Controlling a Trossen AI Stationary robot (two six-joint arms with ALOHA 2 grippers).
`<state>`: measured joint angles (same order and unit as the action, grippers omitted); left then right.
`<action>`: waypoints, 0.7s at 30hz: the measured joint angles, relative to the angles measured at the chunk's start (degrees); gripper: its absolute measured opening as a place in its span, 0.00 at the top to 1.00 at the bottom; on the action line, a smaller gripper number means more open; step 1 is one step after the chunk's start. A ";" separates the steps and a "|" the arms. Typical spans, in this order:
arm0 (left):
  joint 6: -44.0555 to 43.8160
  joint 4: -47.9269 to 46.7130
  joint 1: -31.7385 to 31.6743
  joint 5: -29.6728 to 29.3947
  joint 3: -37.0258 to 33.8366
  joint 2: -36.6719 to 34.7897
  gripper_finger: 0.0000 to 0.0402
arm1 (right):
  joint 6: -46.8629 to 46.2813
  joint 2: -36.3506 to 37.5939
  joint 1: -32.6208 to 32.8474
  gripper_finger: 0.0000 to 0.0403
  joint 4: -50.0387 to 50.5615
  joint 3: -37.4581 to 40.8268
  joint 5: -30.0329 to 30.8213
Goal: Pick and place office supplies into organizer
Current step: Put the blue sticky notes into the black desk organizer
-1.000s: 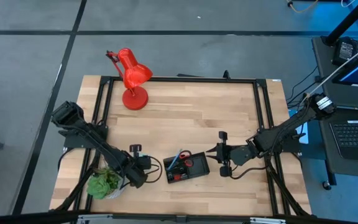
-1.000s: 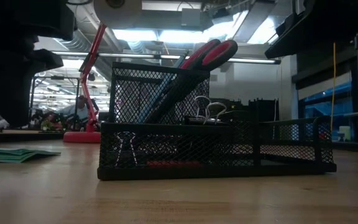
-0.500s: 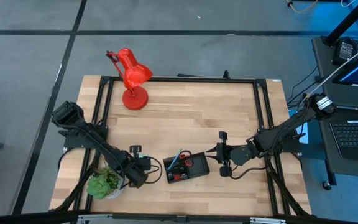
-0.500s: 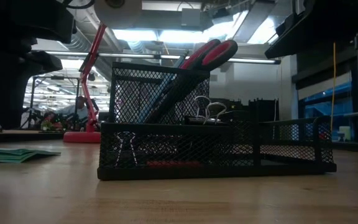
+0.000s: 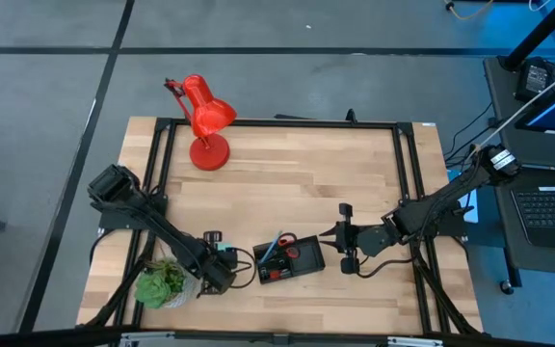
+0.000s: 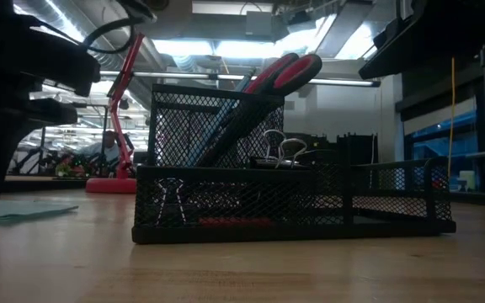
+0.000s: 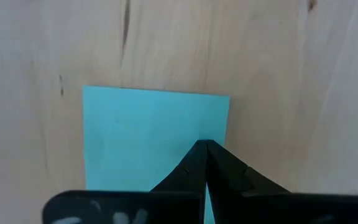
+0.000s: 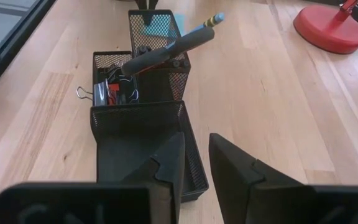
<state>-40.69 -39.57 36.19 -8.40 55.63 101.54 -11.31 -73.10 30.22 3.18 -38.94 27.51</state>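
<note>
The black mesh organizer [image 5: 282, 258] [image 8: 145, 112] [image 6: 285, 202] stands near the table's front edge. It holds red-handled scissors [image 6: 289, 71], pens [image 8: 166, 53], clips [image 6: 280, 150] and a small red piece [image 6: 234, 221]. A light blue notepad [image 7: 148, 137] lies flat on the wood left of the organizer. My left gripper [image 5: 220, 262] [image 7: 205, 146] is shut and points straight down over the notepad. My right gripper [image 5: 330, 235] [image 8: 194, 158] waits just right of the organizer, slanting down toward it, fingers a little apart with nothing between them. My left gripper's shut fingertips [image 7: 197, 155] come from above, pointing down, over the notepad's top face [image 7: 166, 130] near one side edge. I cannot tell whether they touch the paper. The notepad lies flat on the table.
A red desk lamp [image 5: 205, 120] [image 8: 328, 28] stands at the far left of the table. A green potted plant [image 5: 162, 286] sits at the near left corner, close to my left arm. Bare wood lies across the table's middle and far part [image 5: 297, 183].
My left gripper has come down toward the notepad, still shut. In the low view it now covers the notepad's left part.
</note>
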 joint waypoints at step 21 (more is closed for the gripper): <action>1.50 2.66 0.02 -0.47 0.40 0.57 0.99 | -0.04 -0.02 0.00 0.81 -0.02 0.00 0.00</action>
<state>-39.19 -36.91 36.21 -8.86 56.03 102.10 -11.35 -73.12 30.22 3.16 -38.94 27.51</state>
